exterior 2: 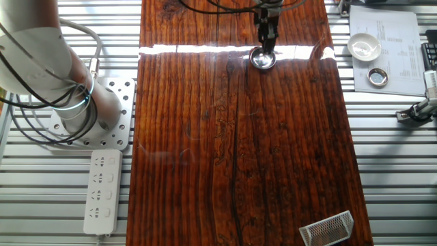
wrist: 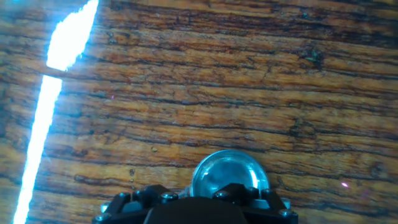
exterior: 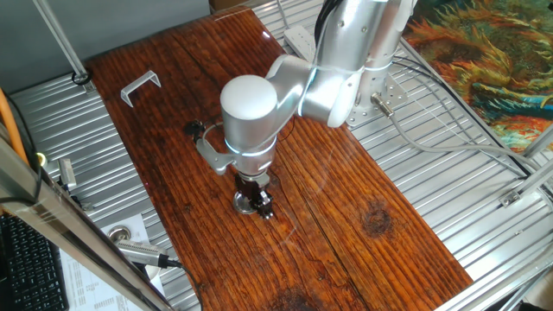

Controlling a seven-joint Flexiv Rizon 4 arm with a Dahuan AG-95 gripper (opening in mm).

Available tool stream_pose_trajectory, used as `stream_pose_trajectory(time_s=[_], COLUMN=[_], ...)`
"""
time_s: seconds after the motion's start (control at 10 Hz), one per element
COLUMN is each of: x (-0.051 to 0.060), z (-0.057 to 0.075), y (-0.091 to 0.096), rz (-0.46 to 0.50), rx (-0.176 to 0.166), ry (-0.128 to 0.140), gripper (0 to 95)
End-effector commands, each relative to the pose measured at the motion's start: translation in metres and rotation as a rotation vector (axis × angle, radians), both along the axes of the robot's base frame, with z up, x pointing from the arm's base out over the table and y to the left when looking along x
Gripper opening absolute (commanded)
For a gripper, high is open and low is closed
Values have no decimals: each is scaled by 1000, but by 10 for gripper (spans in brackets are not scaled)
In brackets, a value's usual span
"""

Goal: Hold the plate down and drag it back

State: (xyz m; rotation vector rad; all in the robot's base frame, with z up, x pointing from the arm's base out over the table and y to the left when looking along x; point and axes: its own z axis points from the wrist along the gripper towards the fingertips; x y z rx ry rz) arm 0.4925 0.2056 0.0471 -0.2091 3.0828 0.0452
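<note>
The plate (exterior: pixel 243 206) (exterior 2: pixel 263 61) is a small round disc with a shiny rim, lying flat on the wooden board (exterior: pixel 346 225). My gripper (exterior: pixel 257 199) (exterior 2: pixel 265 49) stands upright over it, its narrow fingers together, their tips down on the plate's top and nothing held between them. In the hand view the plate (wrist: pixel 229 173) shows at the bottom centre, half covered by the black hand body, which hides the fingertips.
A bent silver bracket (exterior: pixel 140 86) (exterior 2: pixel 326 229) lies near one corner of the board. A white power strip (exterior 2: pixel 102 188) sits on the metal frame beside my arm's base (exterior 2: pixel 89 113). Off the board are a small white bowl (exterior 2: pixel 364 46) and a metal ring (exterior 2: pixel 377 76).
</note>
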Motion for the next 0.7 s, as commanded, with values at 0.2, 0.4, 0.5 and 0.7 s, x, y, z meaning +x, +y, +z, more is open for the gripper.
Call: stream_pose_trajectory(time_s=[0.2, 0.4, 0.5, 0.7], x=[10, 13, 14, 15], z=[13, 20, 24, 32], y=[-31, -48, -57, -90], rz=[-37, -36, -69, -48], rx=[1, -3, -18, -26], ry=[11, 17, 23, 25], gripper=[0, 0, 0, 0])
